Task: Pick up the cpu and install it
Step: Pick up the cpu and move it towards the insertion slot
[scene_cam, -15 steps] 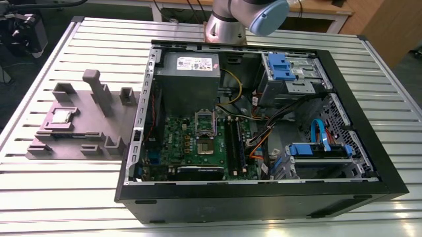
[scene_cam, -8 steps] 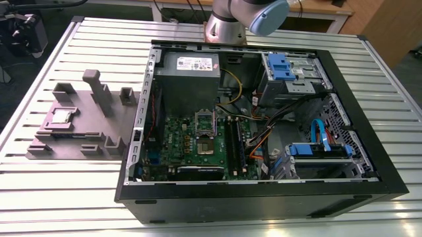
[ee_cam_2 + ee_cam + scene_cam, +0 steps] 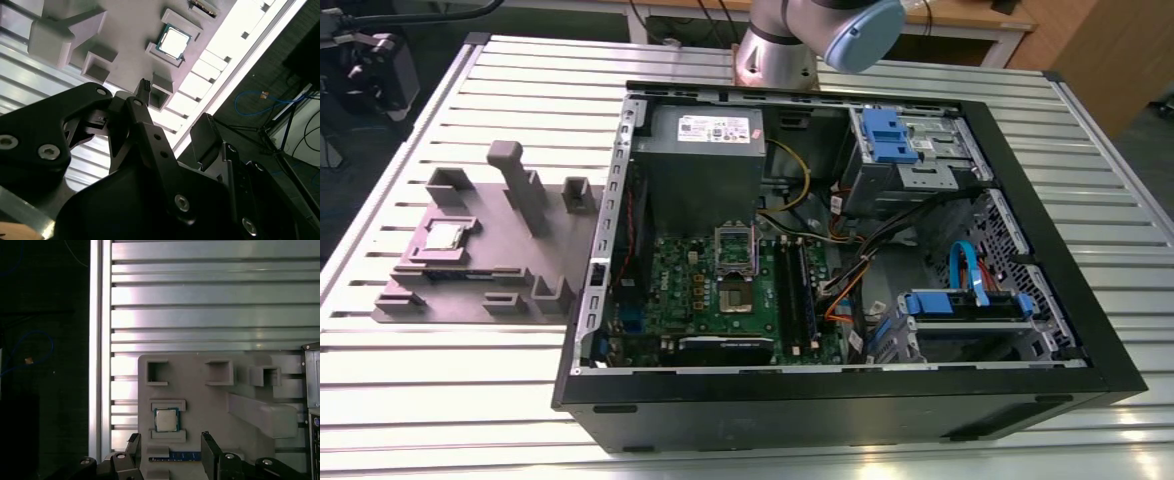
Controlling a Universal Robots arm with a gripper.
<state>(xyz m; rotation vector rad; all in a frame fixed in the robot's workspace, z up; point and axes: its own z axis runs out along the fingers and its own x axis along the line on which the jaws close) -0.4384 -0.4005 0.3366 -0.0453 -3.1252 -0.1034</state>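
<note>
I see the cpu (image 3: 166,420) lying in its grey tray (image 3: 200,385).
My gripper (image 3: 170,437) holds nothing, fingers (image 3: 134,446) spread apart.

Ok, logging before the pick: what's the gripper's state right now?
Gripper: open, holding nothing; the cpu sits in the grey tray, not gripped.

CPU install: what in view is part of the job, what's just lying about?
Job: small square silver-topped cpu, in the grey-mauve plastic tray; black gripper, open, facing it; square socket on the green motherboard.
Lying about: grey metal power supply box; blue plastic drive brackets; blue flat cable.
</note>
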